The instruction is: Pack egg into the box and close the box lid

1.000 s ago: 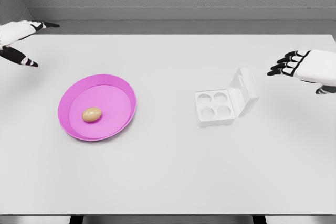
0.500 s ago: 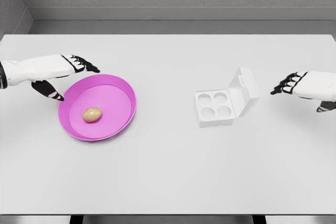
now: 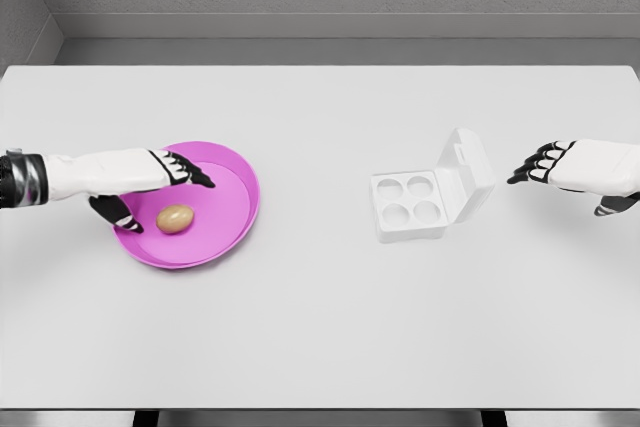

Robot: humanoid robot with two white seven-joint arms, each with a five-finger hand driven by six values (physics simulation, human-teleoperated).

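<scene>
Over the pink plate (image 3: 235, 173), left hand (image 3: 140, 175) hovering with fingers spread, holding nothing, just beside the egg (image 3: 175, 218) lying on it. Likely smooth, brittle and prone to rolling, so calling for light pressure across its middle. Well to the right, box (image 3: 408, 204) standing with lid up, right hand (image 3: 565, 164) waiting beside it, fingers loosely curled around nothing.

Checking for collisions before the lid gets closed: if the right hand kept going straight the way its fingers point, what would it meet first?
Probably the raised lid of the open egg box: the right hand points left toward it, with only bare table between. The hand's height is unclear, so it might pass over.
</scene>
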